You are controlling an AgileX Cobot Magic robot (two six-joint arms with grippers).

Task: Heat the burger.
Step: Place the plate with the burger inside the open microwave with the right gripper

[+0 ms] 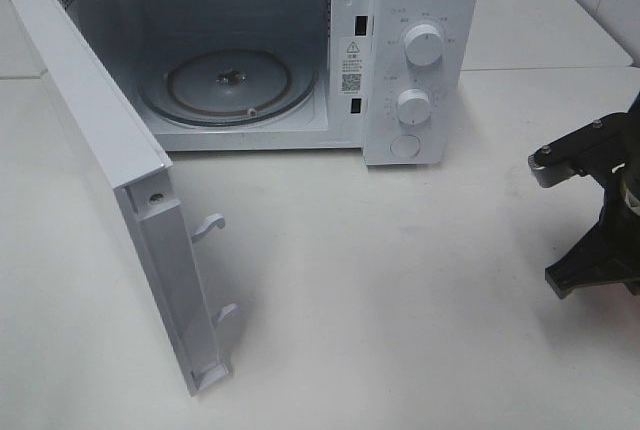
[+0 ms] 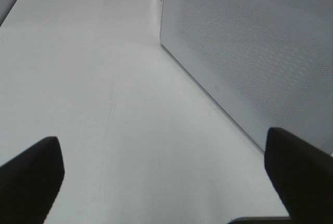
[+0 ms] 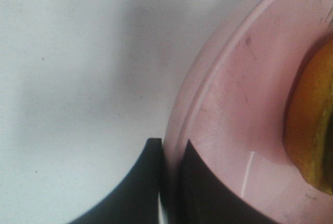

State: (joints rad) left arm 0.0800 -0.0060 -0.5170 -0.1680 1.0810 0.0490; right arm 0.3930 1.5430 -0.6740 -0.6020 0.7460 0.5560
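A white microwave (image 1: 420,10) stood toward the far edge of the white desk (image 1: 400,300), with its door (image 1: 110,150) swung wide open on the left side and reaching out toward the near edge. Two latch hooks (image 1: 208,225) stuck out from the door's free edge. Inside the cavity lay a round glass turntable (image 1: 225,85), flat on its ring. On the control panel at the right of the cavity sat two white knobs, one (image 1: 423,45) above the other (image 1: 412,105), and a round button (image 1: 404,146) below them. The right arm (image 1: 590,160) showed at the right edge of the desk, in front of and to the right of the microwave and well apart from it. In the right wrist view the right gripper (image 3: 171,151) was pressed together on the rim of a pink plate (image 3: 234,104), one dark finger under the rim and one over it. The burger (image 3: 312,125) sat on that plate, away from the pinched rim, and only a golden-brown slice of its bun showed at the frame's border. How the plate lay on the desk could not be told from that close view. The left gripper (image 2: 161,146) was spread wide with nothing between its fingers (image 2: 31,177). It hung over bare desk just beside a white dotted panel (image 2: 250,52) of the microwave, without touching it.
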